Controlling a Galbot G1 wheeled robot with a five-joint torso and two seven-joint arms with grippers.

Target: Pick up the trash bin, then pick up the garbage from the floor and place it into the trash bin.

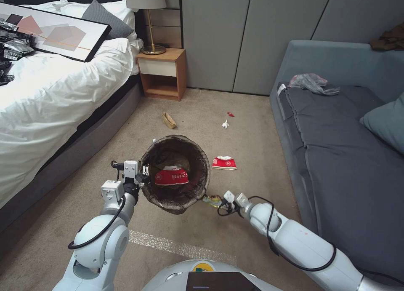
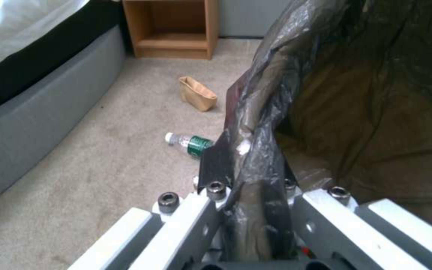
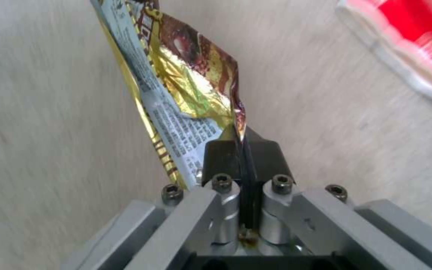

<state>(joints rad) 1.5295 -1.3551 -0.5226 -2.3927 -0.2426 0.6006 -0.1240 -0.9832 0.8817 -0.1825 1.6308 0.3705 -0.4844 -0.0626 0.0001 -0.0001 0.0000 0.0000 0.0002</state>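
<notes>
A small round trash bin (image 1: 176, 173) lined with a dark brown-black bag hangs above the beige carpet (image 1: 235, 236), its rim pinched by the left gripper (image 1: 145, 173). A red-and-white wrapper (image 1: 171, 176) lies inside. Just beside the rim, the right gripper (image 1: 222, 202) is pressed together on a crinkled yellow foil snack bag (image 3: 176, 93). To do this well, carry the bag fully over the opening before letting go. More litter lies on the carpet: a red-and-white wrapper (image 1: 224, 162), a tan paper carton (image 1: 169, 120), white tissue (image 1: 225, 123), a clear green-labelled bottle (image 2: 190, 143). A white bed (image 1: 50, 97) stands left, a grey sofa (image 1: 345, 156) right
</notes>
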